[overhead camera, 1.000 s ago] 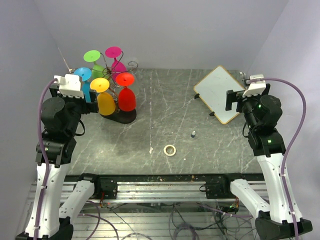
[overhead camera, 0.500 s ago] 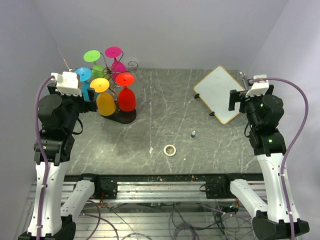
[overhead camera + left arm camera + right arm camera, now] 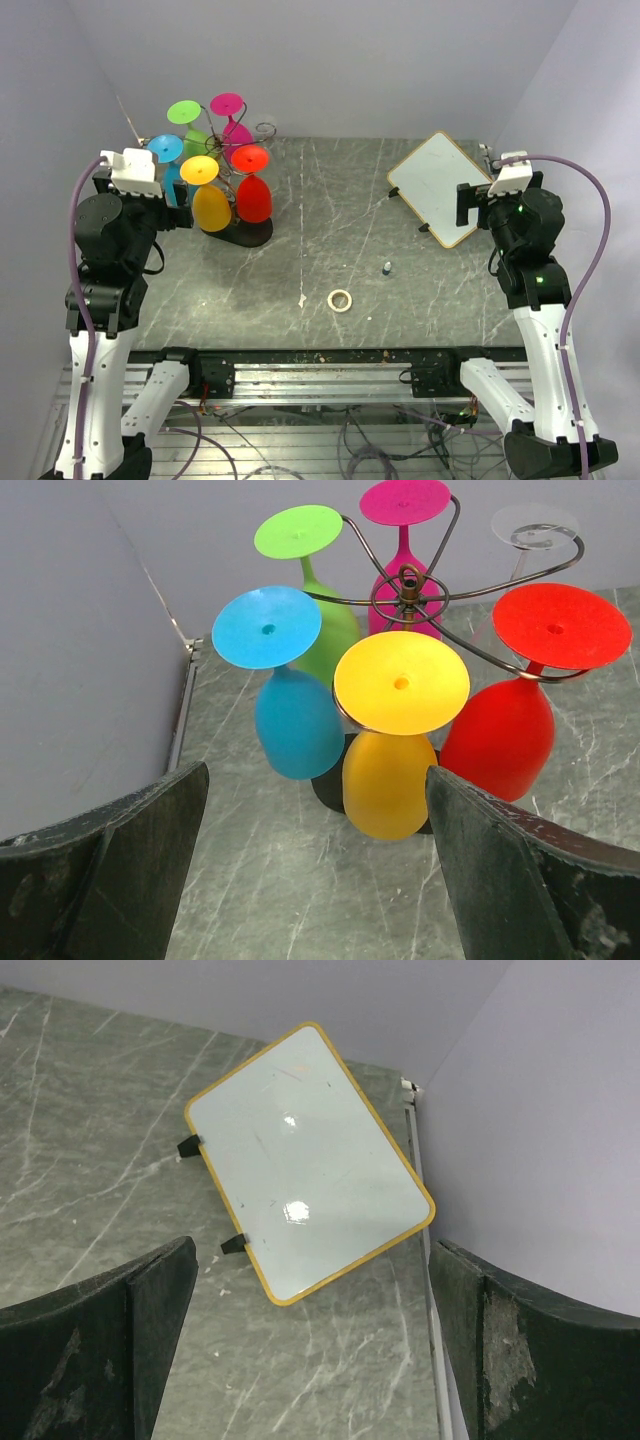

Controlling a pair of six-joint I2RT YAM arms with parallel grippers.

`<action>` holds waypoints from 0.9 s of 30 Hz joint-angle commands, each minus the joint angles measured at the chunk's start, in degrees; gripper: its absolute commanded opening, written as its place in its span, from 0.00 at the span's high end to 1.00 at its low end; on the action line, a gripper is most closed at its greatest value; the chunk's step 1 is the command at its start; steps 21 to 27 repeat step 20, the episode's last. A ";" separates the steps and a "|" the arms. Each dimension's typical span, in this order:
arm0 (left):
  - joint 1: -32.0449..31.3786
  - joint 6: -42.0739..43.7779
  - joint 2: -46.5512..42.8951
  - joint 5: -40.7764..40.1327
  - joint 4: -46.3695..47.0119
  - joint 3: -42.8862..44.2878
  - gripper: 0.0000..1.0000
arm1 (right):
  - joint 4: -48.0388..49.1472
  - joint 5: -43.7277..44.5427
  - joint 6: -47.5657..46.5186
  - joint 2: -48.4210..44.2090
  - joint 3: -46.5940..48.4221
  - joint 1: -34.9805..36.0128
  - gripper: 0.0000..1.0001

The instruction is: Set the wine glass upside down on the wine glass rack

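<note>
The wine glass rack (image 3: pixel 256 234) stands at the table's far left, a dark wire tree on a black base. Several coloured wine glasses hang upside down on it: yellow (image 3: pixel 211 208), red (image 3: pixel 254 198), blue (image 3: pixel 166 149), green (image 3: pixel 184 111) and magenta (image 3: pixel 228 103). In the left wrist view the rack's hub (image 3: pixel 408 585) shows with a clear glass (image 3: pixel 535 527) at the back right. My left gripper (image 3: pixel 172 205) is open and empty, just left of the rack (image 3: pixel 315 880). My right gripper (image 3: pixel 466 205) is open and empty over the table's right side (image 3: pixel 310 1360).
A yellow-framed whiteboard (image 3: pixel 437 187) lies at the far right, below my right gripper (image 3: pixel 305 1160). A tape ring (image 3: pixel 340 300) and a small grey object (image 3: pixel 386 267) lie mid-table near the front. Walls close in on the left, back and right.
My left arm has drawn back slightly to the left, away from the rack. The right arm has shifted slightly to the right. The glasses have not moved.
</note>
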 commanded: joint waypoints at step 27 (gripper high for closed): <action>0.43 0.98 -1.11 -1.76 -0.84 0.71 0.00 | -1.54 -1.13 -1.52 -1.01 -0.34 -0.52 0.00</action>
